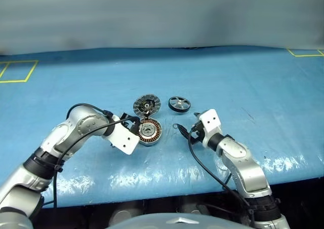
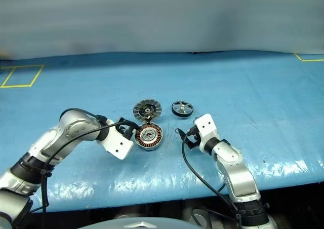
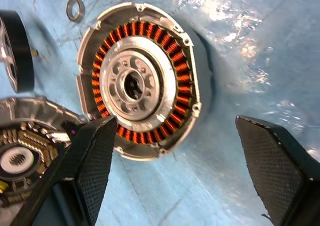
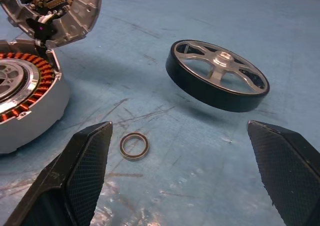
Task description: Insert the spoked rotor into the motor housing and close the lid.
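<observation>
Nearest the robot, the right gripper [image 1: 195, 129] hangs just above the blue table cover [image 1: 243, 87], jaws spread wide and holding nothing. Just ahead of its fingers lies a small thin metal ring [image 4: 134, 146], loose on the cover. The left gripper [image 1: 132, 125] stands beside the motor housing [image 1: 150, 131], likewise wide apart and empty, one finger [image 3: 95, 161] close against the housing's rim. The housing lies face up, copper windings exposed around a silver hub, its seat vacant. Hinged to its far edge, the lid [image 1: 147, 106] stands tilted open, ribbed inner face showing. Farther off and to the right, apart from both grippers, the spoked rotor [image 1: 179, 104] rests on the cover, seemingly propped at a slight tilt.

Hazards, as judged from this arrangement: the right gripper's approach to the rotor passes over the loose ring, which may be swept aside or caught under a finger. The rotor's smooth black rim, taken off-centre, may slip or cock, then jam on the hub rather than seat. The unsupported housing may slide if pressed. The raised lid may be knocked shut before the rotor is in.
</observation>
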